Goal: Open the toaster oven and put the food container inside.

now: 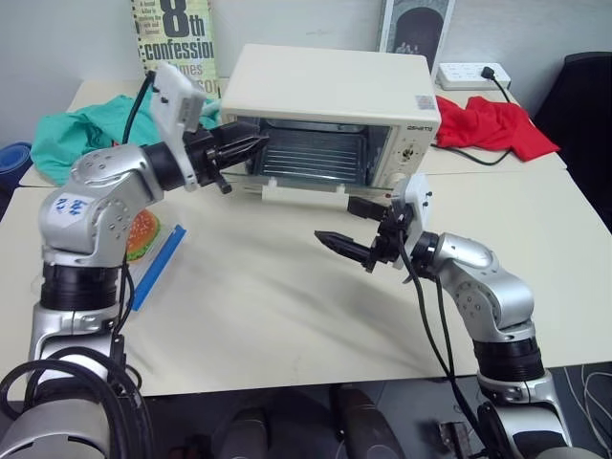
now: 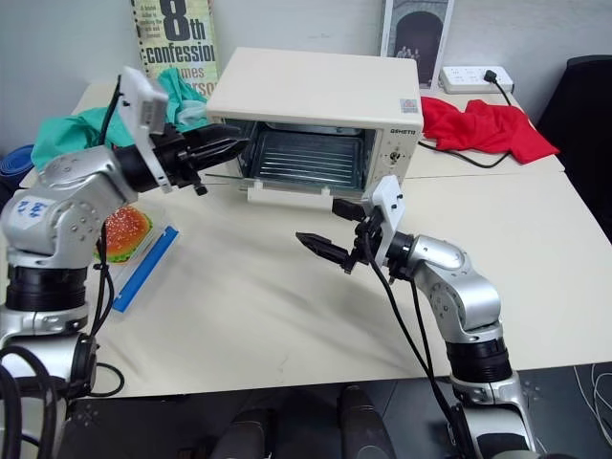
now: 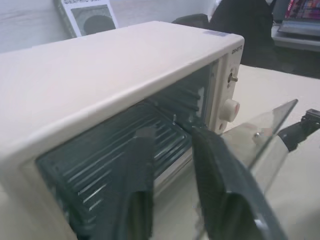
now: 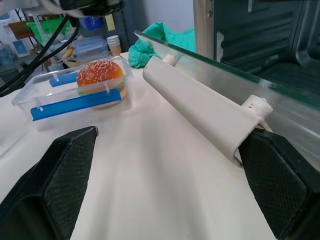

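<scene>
- Toaster oven [image 1: 330,100]: door down, far on table [image 1: 287,306]
- Food container [image 2: 134,251]: left, near edge
- Left pincer [image 1: 251,145]: fingers nearly together, grasping nothing, at oven mouth
- Right pincer [image 1: 346,229]: released, before door handle [image 4: 200,107]

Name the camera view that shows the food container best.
The right wrist view: the food container sits whole and unobstructed, burger visible inside. In both eye views the left arm covers part of it; the left wrist view faces the toaster oven instead.
</scene>
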`<state>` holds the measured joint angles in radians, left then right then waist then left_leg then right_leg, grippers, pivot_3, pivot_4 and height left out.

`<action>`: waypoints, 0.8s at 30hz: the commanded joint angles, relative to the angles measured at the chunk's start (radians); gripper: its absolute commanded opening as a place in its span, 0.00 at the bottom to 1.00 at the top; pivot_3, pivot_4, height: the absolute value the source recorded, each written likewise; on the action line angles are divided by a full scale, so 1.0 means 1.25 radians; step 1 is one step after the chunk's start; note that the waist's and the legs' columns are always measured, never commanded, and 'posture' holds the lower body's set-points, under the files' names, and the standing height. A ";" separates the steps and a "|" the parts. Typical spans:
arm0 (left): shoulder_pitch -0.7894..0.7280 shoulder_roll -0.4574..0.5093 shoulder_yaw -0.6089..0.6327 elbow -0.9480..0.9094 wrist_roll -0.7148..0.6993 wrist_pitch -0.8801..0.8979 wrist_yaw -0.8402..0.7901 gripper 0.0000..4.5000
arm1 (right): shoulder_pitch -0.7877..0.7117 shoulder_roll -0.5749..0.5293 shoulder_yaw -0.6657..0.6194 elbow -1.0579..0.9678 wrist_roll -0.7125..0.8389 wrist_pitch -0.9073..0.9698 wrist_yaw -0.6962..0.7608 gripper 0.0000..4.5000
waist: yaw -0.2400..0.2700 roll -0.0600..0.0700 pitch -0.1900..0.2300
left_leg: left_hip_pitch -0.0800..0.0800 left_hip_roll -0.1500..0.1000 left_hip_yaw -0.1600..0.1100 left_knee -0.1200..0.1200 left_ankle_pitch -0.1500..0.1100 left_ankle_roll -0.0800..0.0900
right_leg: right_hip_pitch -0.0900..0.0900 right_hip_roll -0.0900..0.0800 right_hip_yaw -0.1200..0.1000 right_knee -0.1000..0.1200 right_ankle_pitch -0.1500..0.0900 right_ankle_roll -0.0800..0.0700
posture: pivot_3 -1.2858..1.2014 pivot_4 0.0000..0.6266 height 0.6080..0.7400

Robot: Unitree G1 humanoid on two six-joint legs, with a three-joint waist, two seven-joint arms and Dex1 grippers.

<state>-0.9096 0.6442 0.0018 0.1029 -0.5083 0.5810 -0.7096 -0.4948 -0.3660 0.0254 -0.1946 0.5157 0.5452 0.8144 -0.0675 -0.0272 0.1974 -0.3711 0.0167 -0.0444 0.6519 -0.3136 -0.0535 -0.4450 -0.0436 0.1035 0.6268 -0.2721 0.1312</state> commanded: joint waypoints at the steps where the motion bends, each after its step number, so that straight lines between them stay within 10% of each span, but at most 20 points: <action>1: -0.044 -0.014 -0.023 0.044 0.055 -0.049 -0.030 0.01 | 0.009 0.013 0.019 -0.042 0.013 -0.010 0.002 1.00 | -0.004 0.000 0.000 | 0.000 0.000 0.000 0.000 0.000 0.000 | 0.000 0.000 0.000 0.000 0.000 0.000 | 0.52 0.24 1.00; 11: 0.006 0.016 -0.109 0.038 0.166 -0.089 -0.158 0.01 | 0.068 -0.028 -0.024 -0.117 0.013 0.012 -0.048 1.00 | -0.008 0.000 0.000 | 0.000 0.000 -0.001 0.000 0.000 0.000 | 0.000 0.000 0.000 0.001 0.000 0.000 | 0.52 0.24 1.00; 24: 0.133 -0.005 -0.160 -0.075 0.204 -0.058 -0.199 0.01 | 0.379 -0.293 -0.252 -0.382 0.255 0.149 0.043 1.00 | 0.027 0.000 0.000 | 0.001 -0.001 -0.001 0.005 0.000 0.002 | 0.002 0.000 0.001 0.001 0.000 0.000 | 0.52 0.24 1.00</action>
<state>-0.7653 0.6502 -0.1758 0.0413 -0.2666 0.5074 -0.9600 -0.0233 -0.7149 -0.2338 -0.6231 0.7684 0.7213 0.8515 -0.0339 -0.0273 0.1974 -0.3691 0.0159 -0.0457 0.6580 -0.3137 -0.0506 -0.4401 -0.0427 0.1045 0.6272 -0.2721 0.1314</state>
